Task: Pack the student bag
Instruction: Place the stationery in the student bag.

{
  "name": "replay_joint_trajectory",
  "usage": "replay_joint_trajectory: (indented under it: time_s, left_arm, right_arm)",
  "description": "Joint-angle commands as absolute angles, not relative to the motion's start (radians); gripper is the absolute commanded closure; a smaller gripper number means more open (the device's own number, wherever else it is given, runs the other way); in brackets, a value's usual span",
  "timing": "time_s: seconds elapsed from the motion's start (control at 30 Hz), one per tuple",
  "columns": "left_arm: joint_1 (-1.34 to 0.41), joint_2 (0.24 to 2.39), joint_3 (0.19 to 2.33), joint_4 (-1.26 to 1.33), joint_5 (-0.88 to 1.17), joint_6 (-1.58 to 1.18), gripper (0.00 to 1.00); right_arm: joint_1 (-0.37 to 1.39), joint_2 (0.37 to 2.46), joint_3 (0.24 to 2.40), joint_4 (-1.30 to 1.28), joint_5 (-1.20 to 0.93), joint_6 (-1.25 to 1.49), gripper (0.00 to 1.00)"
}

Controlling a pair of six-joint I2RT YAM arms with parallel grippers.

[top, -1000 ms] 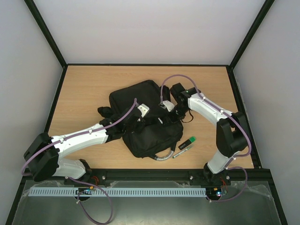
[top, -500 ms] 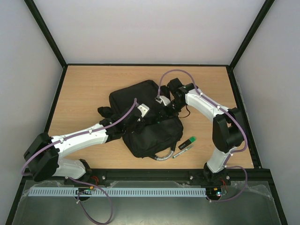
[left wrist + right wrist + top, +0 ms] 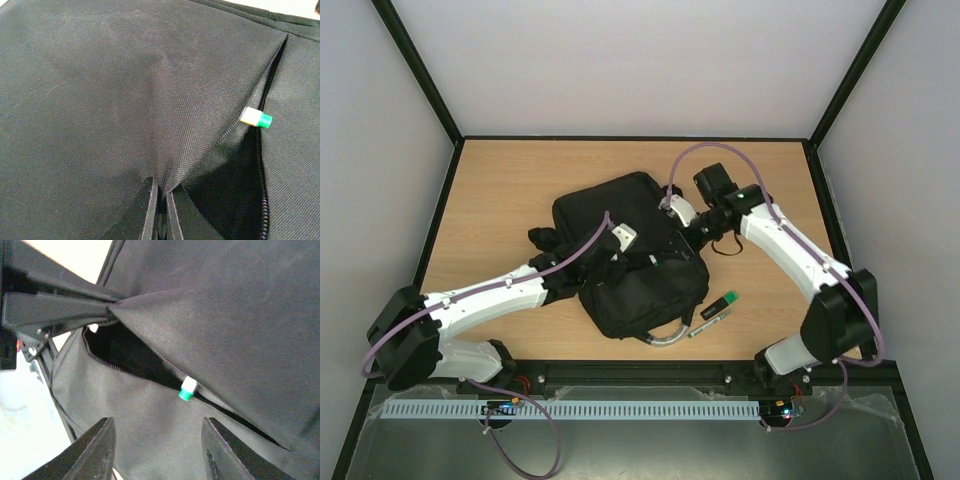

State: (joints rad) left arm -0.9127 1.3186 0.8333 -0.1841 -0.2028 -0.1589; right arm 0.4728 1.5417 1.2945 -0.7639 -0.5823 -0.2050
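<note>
The student bag [image 3: 630,250] lies in the middle of the table, black, with its zip opening [image 3: 130,357] pulled apart. My left gripper [image 3: 620,262] is shut on a fold of the bag's fabric [image 3: 161,187] beside the opening and holds it up. A small white thing with a green cap [image 3: 187,388] pokes out of the zip slit [image 3: 256,119]. My right gripper [image 3: 159,440] hangs open just above the bag's side, a short way from that cap, with nothing between its fingers. In the top view the right gripper [image 3: 692,236] is at the bag's right upper corner.
A green-capped black marker [image 3: 723,301] and a slim pen-like thing [image 3: 706,321] lie on the table right of the bag. The bag's grey loop handle [image 3: 666,336] curves toward the near edge. A black strap [image 3: 726,246] trails under the right arm.
The right gripper has opened and drawn back from the bag's opening, leaving the green-capped thing in the slit. Its elbow swung right. The left gripper kept its hold.
</note>
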Motion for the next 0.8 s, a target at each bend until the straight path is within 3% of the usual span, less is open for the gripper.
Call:
replay_joint_trajectory:
  time_s: [0.0, 0.13, 0.37, 0.77]
  left_arm:
    - [-0.926, 1.235, 0.849, -0.24, -0.189, -0.144, 0.98]
    - [-0.926, 1.208, 0.831, -0.246, -0.199, -0.123, 0.98]
    - [-0.926, 1.176, 0.807, -0.276, -0.243, -0.107, 0.98]
    - [-0.916, 1.16, 0.742, -0.222, -0.237, -0.118, 0.98]
  right_arm:
    - [0.476, 1.405, 1.224, -0.739, -0.496, -0.489, 0.47]
    - [0.477, 1.29, 1.066, -0.596, -0.492, -0.768, 0.14]
    - [0.52, 1.375, 1.075, -0.457, -0.479, -0.769, 0.13]
    - [0.701, 1.471, 0.991, -0.284, -0.216, -0.831, 0.18]
